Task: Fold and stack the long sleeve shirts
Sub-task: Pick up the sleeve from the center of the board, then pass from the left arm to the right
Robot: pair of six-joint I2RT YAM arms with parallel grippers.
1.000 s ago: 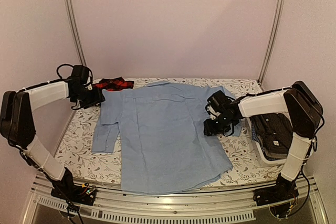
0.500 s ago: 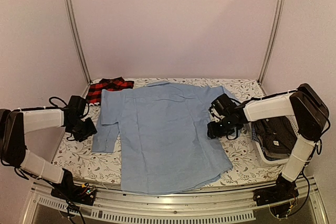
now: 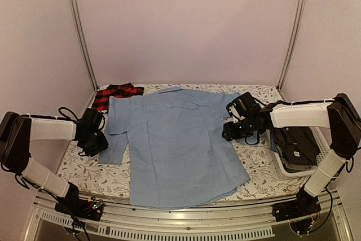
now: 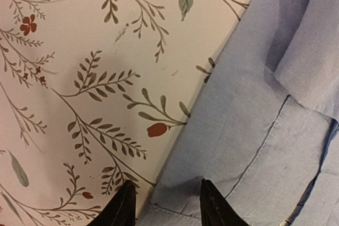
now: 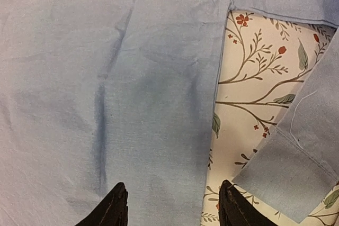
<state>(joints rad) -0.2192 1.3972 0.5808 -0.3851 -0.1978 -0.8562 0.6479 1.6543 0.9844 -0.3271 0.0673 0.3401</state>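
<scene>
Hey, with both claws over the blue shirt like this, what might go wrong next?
1. The left claw straddles only the corner of the cuff of the light blue shirt. Closing there may miss the cuff or pinch the floral tablecloth too.
2. The right claw hangs open over the shirt body's side edge, with the right sleeve off to one side. It may grab the wrong layer and fold crookedly.
</scene>
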